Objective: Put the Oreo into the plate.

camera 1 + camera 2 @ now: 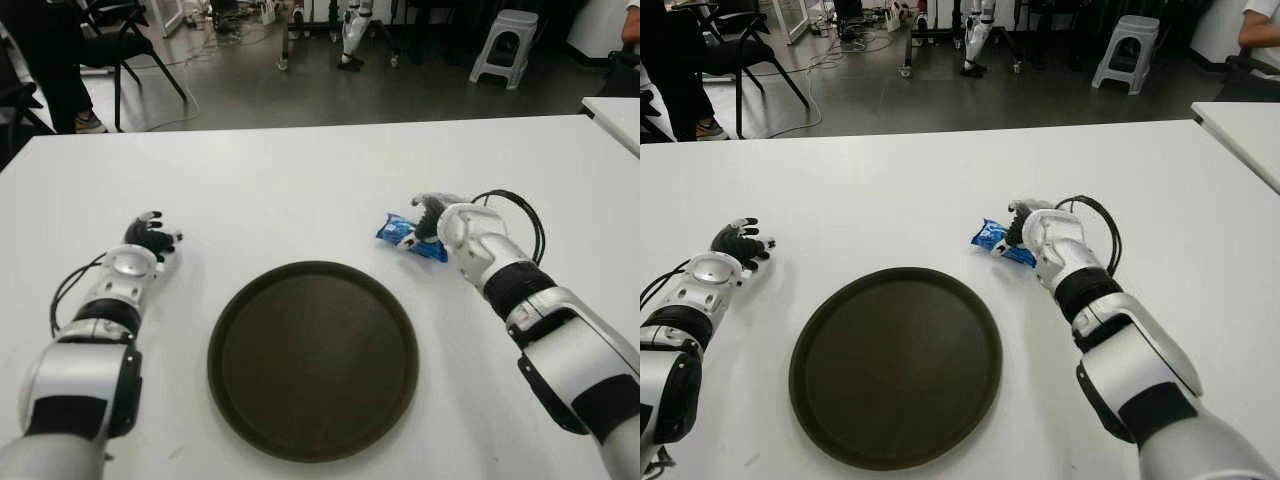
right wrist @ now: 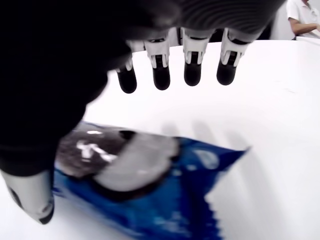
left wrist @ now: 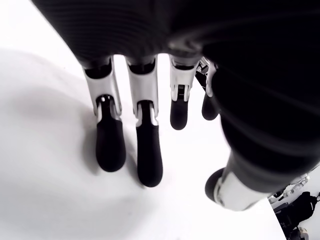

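Now | right hand [image 1: 432,215] over Oreo pack [image 2: 150,195] | fingers [image 2: 192,70] spread above it, ungrasped | plate [image 1: 312,358] nearby

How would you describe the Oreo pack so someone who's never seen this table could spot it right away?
Start at the large round dark brown plate on the white table. Just beyond its far right edge, under the right robot hand, lies the small blue plastic Oreo pack. It is the only blue, crinkly thing on the tabletop.

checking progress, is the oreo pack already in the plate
No, the blue Oreo pack lies on the white table beyond the plate, under the open right hand.
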`<state>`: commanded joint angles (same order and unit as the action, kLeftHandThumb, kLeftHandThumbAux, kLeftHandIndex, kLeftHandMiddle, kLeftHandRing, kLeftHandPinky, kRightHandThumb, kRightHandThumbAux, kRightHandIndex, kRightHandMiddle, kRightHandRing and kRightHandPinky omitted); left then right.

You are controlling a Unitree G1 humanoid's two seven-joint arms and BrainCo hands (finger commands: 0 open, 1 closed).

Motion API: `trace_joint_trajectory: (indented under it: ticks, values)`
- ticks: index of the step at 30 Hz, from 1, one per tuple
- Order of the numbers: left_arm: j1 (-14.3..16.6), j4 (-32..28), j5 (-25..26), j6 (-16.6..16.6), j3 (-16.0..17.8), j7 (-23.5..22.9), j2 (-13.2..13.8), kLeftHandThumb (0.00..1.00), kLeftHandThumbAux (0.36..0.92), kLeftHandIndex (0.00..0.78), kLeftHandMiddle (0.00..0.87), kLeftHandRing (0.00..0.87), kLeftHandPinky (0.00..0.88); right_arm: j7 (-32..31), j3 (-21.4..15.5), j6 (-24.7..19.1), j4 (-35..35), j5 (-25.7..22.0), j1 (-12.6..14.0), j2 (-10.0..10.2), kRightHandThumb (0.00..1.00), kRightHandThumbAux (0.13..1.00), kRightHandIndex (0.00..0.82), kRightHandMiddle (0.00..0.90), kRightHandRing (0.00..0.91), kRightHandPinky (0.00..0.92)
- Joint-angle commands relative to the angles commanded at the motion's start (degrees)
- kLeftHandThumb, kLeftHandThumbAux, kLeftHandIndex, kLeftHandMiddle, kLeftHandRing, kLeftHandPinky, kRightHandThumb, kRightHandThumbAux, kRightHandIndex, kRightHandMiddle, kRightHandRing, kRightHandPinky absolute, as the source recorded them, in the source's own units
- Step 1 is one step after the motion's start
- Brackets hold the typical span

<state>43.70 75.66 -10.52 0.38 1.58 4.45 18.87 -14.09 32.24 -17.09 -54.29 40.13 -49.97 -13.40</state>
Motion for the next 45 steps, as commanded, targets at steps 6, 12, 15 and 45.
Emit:
trace_joint_trajectory:
  ticks: [6, 12, 15, 45]
  values:
    - [-0.08, -0.05, -0.06, -0.34, -0.06, -0.07, 0.06, 0.202, 0.767, 0.112, 0.15, 0.189, 0.22, -0.8, 0.41, 0.09, 0.8, 0.0, 0.31, -0.19, 0.0, 0.642, 0.0, 0.0, 0.0, 0.0]
    - [-0.12, -0.01, -0.52, -0.29, -0.54, -0.15, 0.16, 0.177, 0.774, 0.115, 0.154, 0.183, 0.204, -0.78, 0.92, -0.6, 1.14, 0.08, 0.95, 0.48, 0.0, 0.647, 0.0, 0.0, 0.0, 0.0]
    - [-0.17, 0.0, -0.52, -0.4, -0.6, -0.15, 0.15, 0.173, 0.786, 0.111, 0.152, 0.179, 0.201, -0.66, 1.21, -0.5, 1.22, 0.09, 1.12, 0.44, 0.0, 0.65, 0.0, 0.0, 0.0, 0.0]
    - [-0.33, -0.08, -1.11, -1.01, -1.21, -0.31, 0.36, 0.165, 0.795, 0.075, 0.113, 0.136, 0.135, -2.4, 1.48, -2.31, 0.97, -0.23, 1.41, 1.37, 0.0, 0.672, 0.0, 0.0, 0.0, 0.0]
